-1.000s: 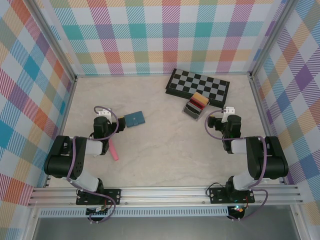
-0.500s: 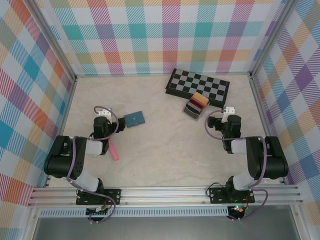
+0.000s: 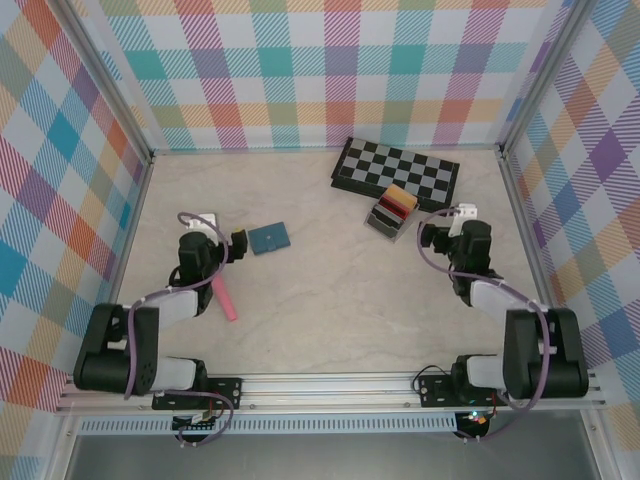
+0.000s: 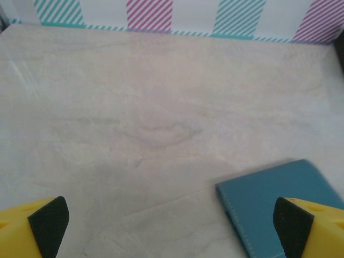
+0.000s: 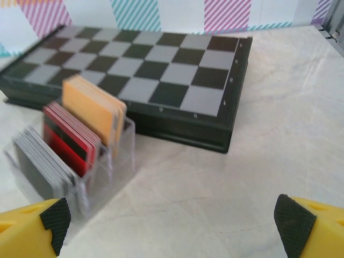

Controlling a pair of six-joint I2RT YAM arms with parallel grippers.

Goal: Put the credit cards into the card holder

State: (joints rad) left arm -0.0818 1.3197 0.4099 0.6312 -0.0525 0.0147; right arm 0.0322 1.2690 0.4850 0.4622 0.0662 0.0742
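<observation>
The card holder (image 3: 269, 239) is a small teal wallet lying shut and flat on the table left of centre. My left gripper (image 3: 238, 240) stands open just to its left. In the left wrist view the card holder (image 4: 279, 199) lies partly under my right fingertip (image 4: 293, 228), and nothing is between the jaws of the left gripper (image 4: 171, 226). The credit cards (image 3: 390, 208) stand upright in a clear rack: yellow-tan (image 5: 94, 110), red (image 5: 70, 141) and grey-dark (image 5: 42, 164). My right gripper (image 3: 428, 236) is open, just right of the rack and apart from it, with bare table between the jaws of the right gripper (image 5: 172, 223).
A black and grey chessboard (image 3: 397, 172) lies behind the rack near the back wall, seen close as the chessboard (image 5: 150, 70) in the right wrist view. A pink stick (image 3: 224, 298) lies beside the left arm. Plaid walls close in the table on three sides.
Both arms have changed pose, their elbows dropping toward the near edge while the wrists shifted slightly toward the far side. Both grippers stay open. The wallet and cards have not moved.
</observation>
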